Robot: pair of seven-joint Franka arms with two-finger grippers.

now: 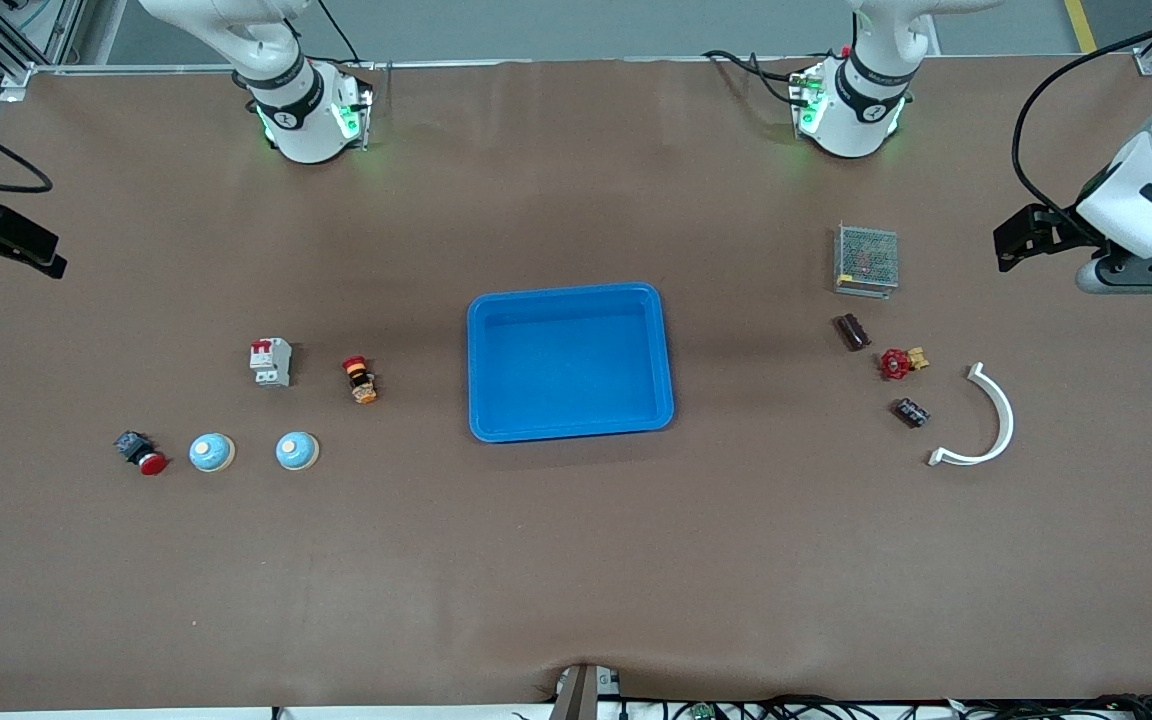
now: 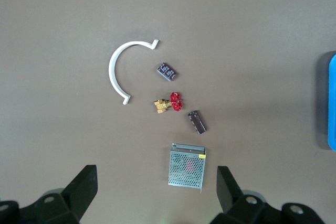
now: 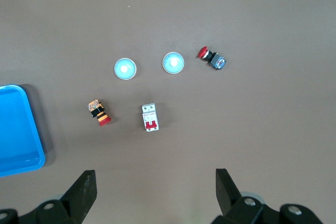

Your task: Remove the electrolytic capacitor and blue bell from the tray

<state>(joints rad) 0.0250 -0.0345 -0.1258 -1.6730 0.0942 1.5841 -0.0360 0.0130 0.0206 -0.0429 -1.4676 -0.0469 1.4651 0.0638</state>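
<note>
Here the blue tray [image 1: 570,362] sits empty at the middle of the table and serves as the landmark for everything else. Nearest the front camera, toward the right arm's end from the tray, lie two blue bells side by side, one bell [image 1: 297,451] closer to the tray and the outer bell [image 1: 211,453] beside it, with a red push button [image 1: 141,453] just past that. Toward the left arm's end from the tray, about as near the camera, a white curved bracket [image 1: 986,420] lies flat, and a small dark capacitor [image 1: 912,412] rests between it and the tray. Farther from the camera, on the right arm's side of the tray, stand a small orange and red switch [image 1: 360,380] and a white circuit breaker [image 1: 271,362]. On the left arm's side, a red-handled brass valve [image 1: 900,362] lies just beside a second capacitor [image 1: 852,332], brown and cylindrical. Farther still is a metal mesh power supply [image 1: 866,260].

The left gripper [image 2: 156,182] hangs over the table past the power supply from the tray, its fingers spread wide and holding nothing. The right gripper [image 3: 156,182] waits high over the right arm's end, well apart from the tray, likewise wide apart and empty.
</note>
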